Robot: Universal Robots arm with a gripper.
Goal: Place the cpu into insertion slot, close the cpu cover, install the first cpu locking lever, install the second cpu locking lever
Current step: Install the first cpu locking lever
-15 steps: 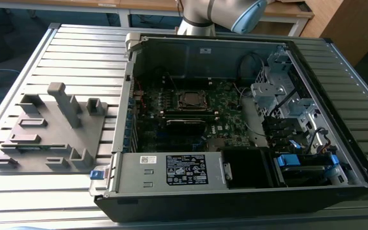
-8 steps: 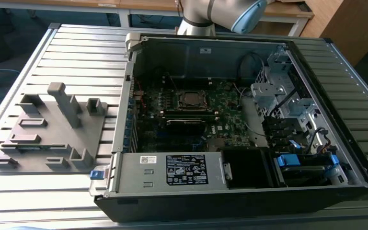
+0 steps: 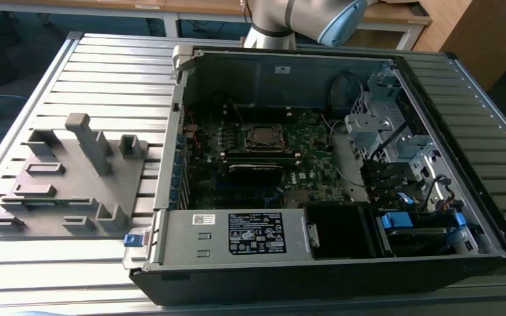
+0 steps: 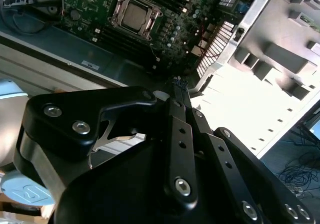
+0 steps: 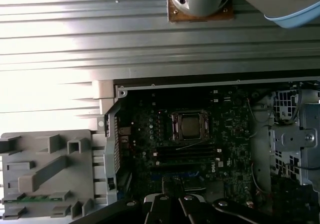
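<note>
We counted one cpu (image 4: 136, 14) seated on the motherboard (image 4: 85, 3) inside one open case (image 3: 235, 72) — one cpu cover (image 4: 130, 27) lay flat around it. Our one hand (image 4: 178, 86) hung well above, fingers (image 4: 180, 129) closed together, holding nothing.

1. The cpu (image 4: 135, 14) is a small flat square chip with a dull silver-grey metal top. It lies flat and face up, seated in the insertion slot (image 3: 245, 138).
2. The insertion slot is a small square socket on the green circuit board (image 3: 310, 141). In the exterior view it lies near the board's far edge, about midway along it.
3. The cpu cover (image 4: 116, 8) is a thin silver metal frame. It lies down flat around the chip, whose top shows through its square window.
</note>
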